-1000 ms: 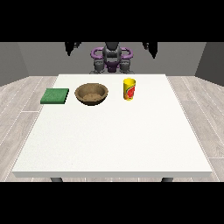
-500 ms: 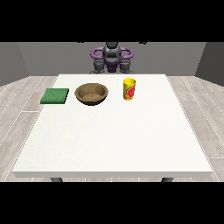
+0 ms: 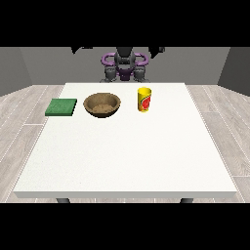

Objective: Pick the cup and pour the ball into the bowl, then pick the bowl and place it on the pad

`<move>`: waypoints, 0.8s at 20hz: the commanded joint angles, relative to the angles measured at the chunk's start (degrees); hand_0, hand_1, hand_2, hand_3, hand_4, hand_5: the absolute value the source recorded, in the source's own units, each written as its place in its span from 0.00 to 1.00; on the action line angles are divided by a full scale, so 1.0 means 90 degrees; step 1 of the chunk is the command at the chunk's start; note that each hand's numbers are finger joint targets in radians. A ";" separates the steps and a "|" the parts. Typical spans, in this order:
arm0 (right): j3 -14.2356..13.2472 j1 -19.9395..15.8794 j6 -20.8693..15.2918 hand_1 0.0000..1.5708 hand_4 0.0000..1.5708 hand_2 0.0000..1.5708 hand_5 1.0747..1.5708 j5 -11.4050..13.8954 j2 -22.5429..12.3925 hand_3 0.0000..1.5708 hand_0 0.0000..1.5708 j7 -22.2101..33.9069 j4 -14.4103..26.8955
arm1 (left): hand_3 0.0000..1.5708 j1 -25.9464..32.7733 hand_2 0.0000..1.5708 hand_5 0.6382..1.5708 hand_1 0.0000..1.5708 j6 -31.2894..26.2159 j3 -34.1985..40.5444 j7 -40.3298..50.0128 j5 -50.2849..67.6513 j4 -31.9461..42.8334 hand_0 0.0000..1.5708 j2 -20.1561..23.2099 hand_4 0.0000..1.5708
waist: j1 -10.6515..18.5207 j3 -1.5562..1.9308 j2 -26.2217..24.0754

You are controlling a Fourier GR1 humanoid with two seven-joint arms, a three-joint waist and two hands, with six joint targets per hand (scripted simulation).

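Observation:
A yellow cup (image 3: 144,99) with a red mark stands upright on the white table (image 3: 127,156), right of centre at the far side. The ball does not show from here. Left of the cup sits a brown bowl (image 3: 102,104), and left of that lies a flat green pad (image 3: 61,107). Both hands are raised beside the robot's head, far from all three things. The hand at the view's left (image 3: 82,49) and the hand at the view's right (image 3: 157,50) show only as dark slivers at the picture's upper edge.
The robot's torso (image 3: 125,68) stands behind the table's far edge. Grey plank floor (image 3: 19,112) surrounds the table on both sides.
Both hands have come down a little and now sit partly cut off at the picture's upper edge. Cup, bowl and pad have not moved.

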 commanded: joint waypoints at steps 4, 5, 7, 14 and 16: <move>-0.0695 -0.0553 0.0484 0.00 0.44 0.00 0.94 -0.0500 -0.0292 0.00 0.00 -0.1192 0.0479 | 0.00 -0.0135 0.00 0.91 0.00 -0.0318 0.0568 -0.2104 0.0039 0.0978 0.00 0.0267 0.35 | -0.0098 -0.0003 0.1532; -0.0621 -0.0455 0.0488 0.00 0.44 0.00 0.95 -0.0401 -0.0193 0.00 0.00 -0.1452 0.0647 | 0.00 -0.0403 0.00 0.92 0.00 -0.0436 0.0855 -0.1953 0.0218 0.1102 0.00 0.0453 0.35 | -0.0095 -0.0001 0.1675; -0.0341 -0.0221 0.0609 0.00 0.44 0.00 0.95 -0.0245 -0.0064 0.00 0.00 -0.1718 0.0730 | 0.00 -0.0290 0.00 0.91 0.00 -0.0324 0.0649 -0.2537 0.0000 0.1693 0.00 0.0211 0.31 | -0.0246 -0.0002 0.1567; -0.0877 -0.0634 0.0987 0.00 0.42 0.00 0.98 -0.0662 -0.0562 0.00 0.00 -0.1681 0.1120 | 0.00 -0.0603 0.00 0.87 0.00 -0.0657 0.0889 -0.3621 0.0127 0.3395 0.00 0.0138 0.00 | -0.0321 -0.0002 0.1602; -0.1059 -0.0585 0.1011 0.00 0.42 0.00 0.98 -0.0710 -0.0619 0.00 0.00 -0.1779 0.1384 | 0.00 -0.0745 0.00 0.86 0.00 -0.0847 0.1194 -0.3907 0.0327 0.3922 0.00 0.0279 0.00 | -0.0248 -0.0002 0.1496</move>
